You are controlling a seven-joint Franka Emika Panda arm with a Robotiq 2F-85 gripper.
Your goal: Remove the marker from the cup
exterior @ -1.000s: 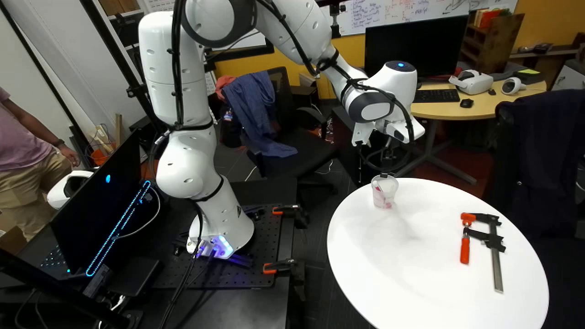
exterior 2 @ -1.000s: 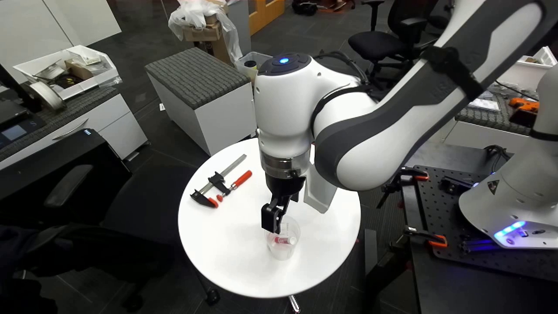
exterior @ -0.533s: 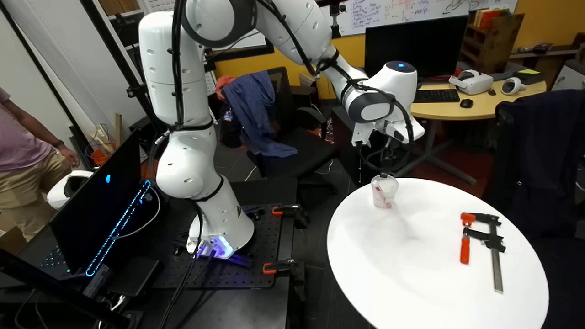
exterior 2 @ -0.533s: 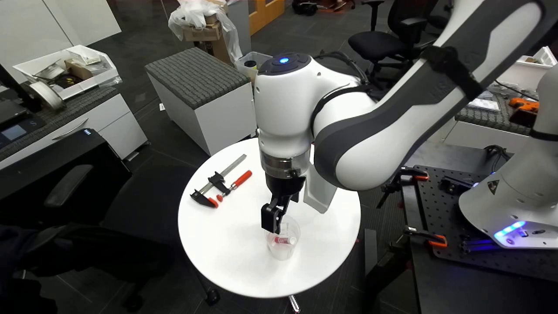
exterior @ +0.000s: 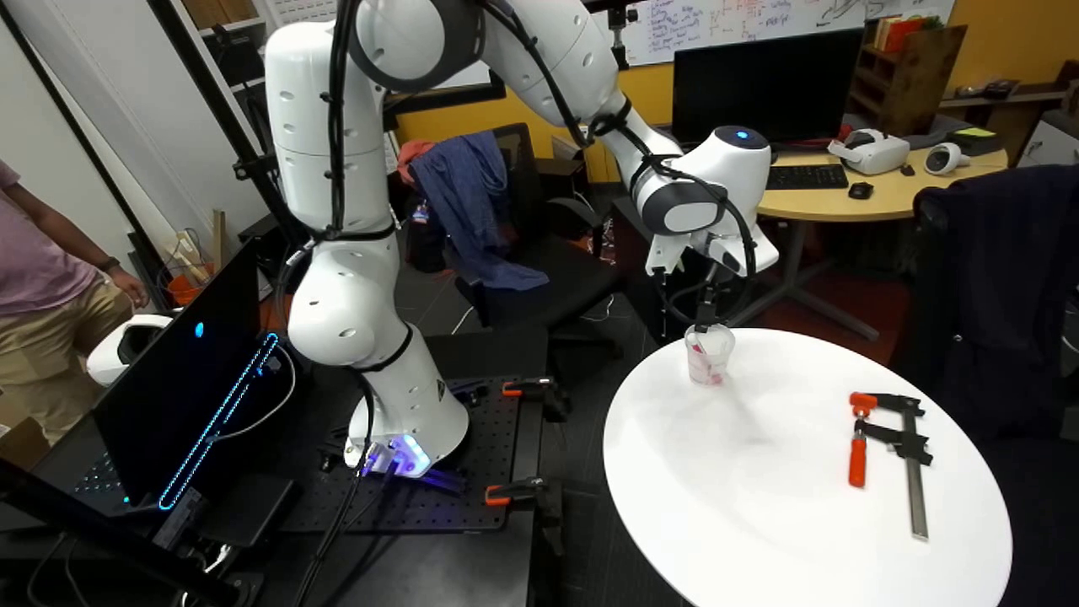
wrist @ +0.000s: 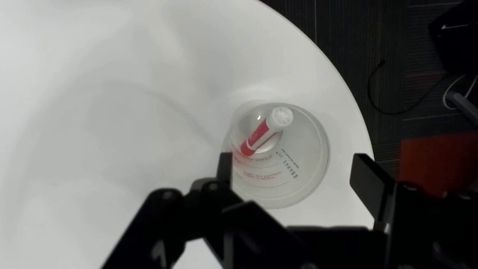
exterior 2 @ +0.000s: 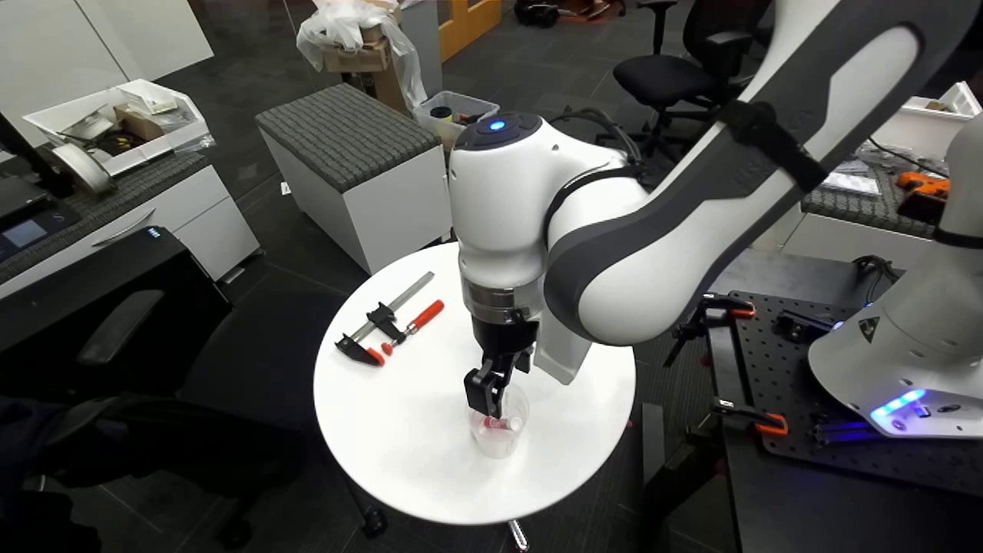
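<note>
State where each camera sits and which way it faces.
Exterior view: high, facing down on the table, base at picture left; arm and jaws show.
Exterior view: high, apparently opposite, facing down on table and bar clamp, base at picture right; arm and jaws show.
Wrist view: on the wrist, facing down into the cup at the marker; open jaws show.
Both exterior views show cup and bar clamp.

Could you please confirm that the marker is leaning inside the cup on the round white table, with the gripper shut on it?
Not quite: the gripper is open, not shut on the marker. The wrist view shows its jaws standing wide apart. The rest holds: the marker leans inside the cup on the round white table.
</note>
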